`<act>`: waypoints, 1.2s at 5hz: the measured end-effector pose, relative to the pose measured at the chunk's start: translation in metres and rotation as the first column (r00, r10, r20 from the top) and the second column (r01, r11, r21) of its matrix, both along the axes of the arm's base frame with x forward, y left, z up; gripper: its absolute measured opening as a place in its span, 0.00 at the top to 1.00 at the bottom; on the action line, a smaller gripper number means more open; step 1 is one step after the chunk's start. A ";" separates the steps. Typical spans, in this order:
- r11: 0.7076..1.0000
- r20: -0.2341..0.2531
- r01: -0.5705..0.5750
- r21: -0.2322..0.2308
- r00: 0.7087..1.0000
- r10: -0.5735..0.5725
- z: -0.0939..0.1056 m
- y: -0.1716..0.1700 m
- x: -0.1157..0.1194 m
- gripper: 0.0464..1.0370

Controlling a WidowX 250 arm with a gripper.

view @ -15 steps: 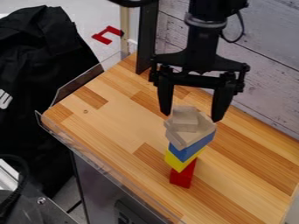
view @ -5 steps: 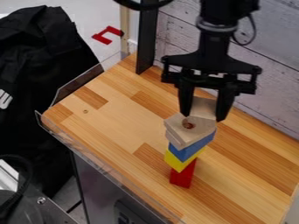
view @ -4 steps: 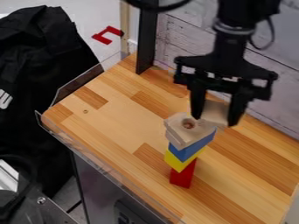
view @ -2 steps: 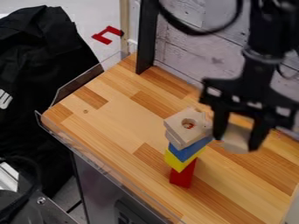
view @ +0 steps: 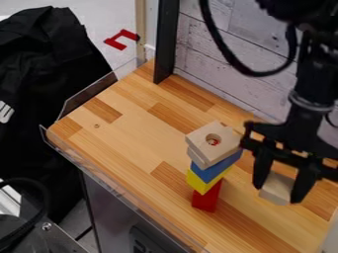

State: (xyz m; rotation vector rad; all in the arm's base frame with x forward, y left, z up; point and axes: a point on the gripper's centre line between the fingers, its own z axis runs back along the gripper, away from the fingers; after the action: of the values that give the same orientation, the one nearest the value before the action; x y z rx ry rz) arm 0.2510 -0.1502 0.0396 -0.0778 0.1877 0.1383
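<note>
The black gripper (view: pixel 280 193) hangs at the right of the work surface, shut on a pale wooden block (view: pixel 277 188) held between its fingers. Left of it stands a stack: a red block (view: pixel 207 197) at the bottom, a yellow block (view: pixel 201 182) over it, then a blue block (view: pixel 216 169), with pale wooden pieces on top. The uppermost wooden piece (view: pixel 212 142) has a round hole. A gap separates the held block from the stack. Whether the held block touches the table, I cannot tell.
The wooden table (view: pixel 125 133) has a clear plastic guard (view: pixel 99 94) along its left edges. A black post (view: pixel 166 42) stands at the back, beside a whitewashed plank wall (view: pixel 218 64). Black cloth (view: pixel 46 99) lies off the table to the left.
The gripper closed on the top wooden block, lifted it off the stack and carried it right and toward the camera. The holed piece beneath was uncovered; the remaining stack stayed standing.
</note>
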 end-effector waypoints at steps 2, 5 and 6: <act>0.997 -0.029 0.075 0.011 0.997 -0.074 -0.018 -0.020 0.001 0.48; 0.996 0.026 0.062 0.067 0.998 -0.064 -0.043 -0.023 0.008 0.48; 0.998 0.022 0.028 0.064 0.999 -0.030 -0.062 -0.019 0.007 0.48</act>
State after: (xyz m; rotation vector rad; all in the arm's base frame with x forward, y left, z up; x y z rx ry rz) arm 0.2584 -0.1694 -0.0227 -0.0127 0.1617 0.1145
